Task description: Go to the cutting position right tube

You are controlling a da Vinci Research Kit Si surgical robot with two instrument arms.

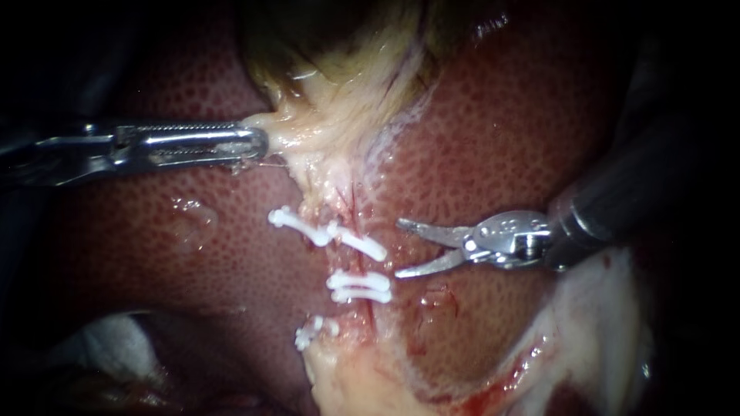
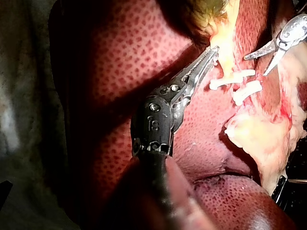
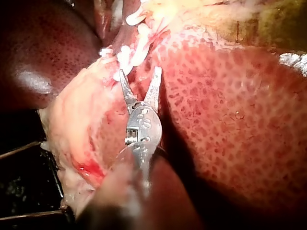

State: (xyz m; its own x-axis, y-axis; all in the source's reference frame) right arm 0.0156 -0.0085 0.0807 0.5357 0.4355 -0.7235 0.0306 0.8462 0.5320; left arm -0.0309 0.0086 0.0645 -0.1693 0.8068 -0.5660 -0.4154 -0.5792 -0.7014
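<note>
Right of centre, our right instrument [image 1: 408, 248] has its curved blade jaws spread and empty, just beside the clipped tube [image 1: 367, 264] at mid-frame. We judge the approach unfinished: next they must straddle it between the white clips [image 1: 358, 285]. Upper left, our left instrument [image 1: 250, 142] clenches pale tissue [image 1: 308, 131].

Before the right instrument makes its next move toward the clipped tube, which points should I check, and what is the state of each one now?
1. Right instrument jaws open, with nothing between them: ok.
2. Left instrument jaws shut on the pale tissue, drawing it sideways: ok.
3. Upper clip, middle clip and lower clip all visible: ok.
4. A gap of tube shows between the upper and middle clips: ok.
5. Jaws around the tube: not ok. The tips lie beside the clips, over the liver.
6. Whether this is the right tube: cannot tell.
</note>
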